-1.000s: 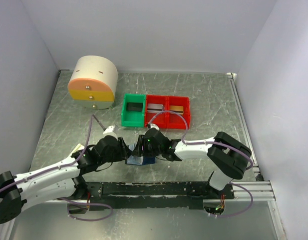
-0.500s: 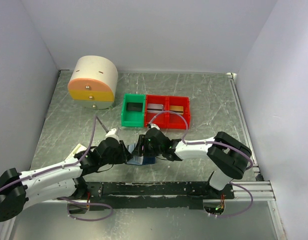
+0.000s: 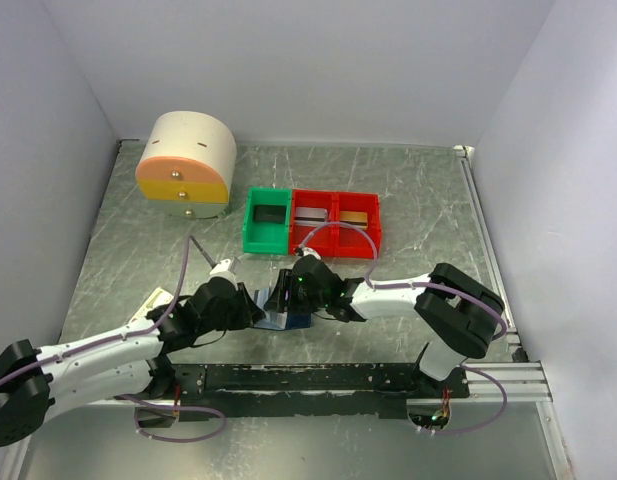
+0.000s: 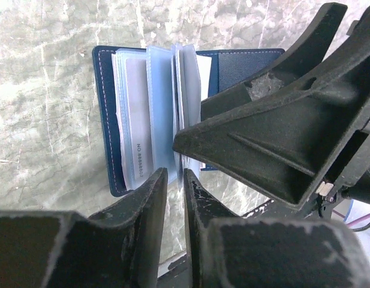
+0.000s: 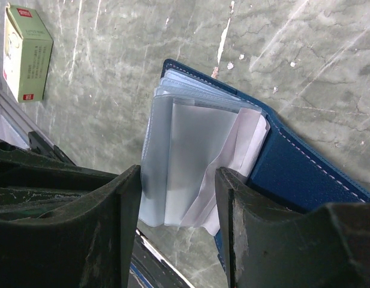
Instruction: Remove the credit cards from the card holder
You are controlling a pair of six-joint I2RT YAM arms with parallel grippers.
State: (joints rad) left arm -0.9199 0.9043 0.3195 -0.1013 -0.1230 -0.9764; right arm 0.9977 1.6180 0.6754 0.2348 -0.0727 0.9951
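The card holder point(image 3: 288, 318) lies open on the table between both grippers, dark navy with pale blue sleeves fanned up point(image 4: 161, 96). One sleeve holds a pale grey credit card point(image 4: 134, 126) with a printed number. My left gripper point(image 4: 176, 179) has its jaws a narrow slit apart, with the lower edge of a sleeve right at the tips; it also shows in the top view point(image 3: 253, 305). My right gripper point(image 5: 176, 186) is shut on the sleeves' free edge point(image 5: 185, 162); its fingers point(image 4: 262, 138) reach over the holder's right half point(image 5: 304, 174).
A cream box with a red label point(image 5: 27, 53) lies left of the holder, near the left arm point(image 3: 156, 297). A green bin point(image 3: 246, 222) and red bins point(image 3: 333, 248) stand behind; the red ones hold a grey and a tan flat piece. A round drawer unit point(image 3: 186, 160) stands back left.
My left gripper has moved down a little at the holder's near edge. The right gripper and the holder have stayed put.
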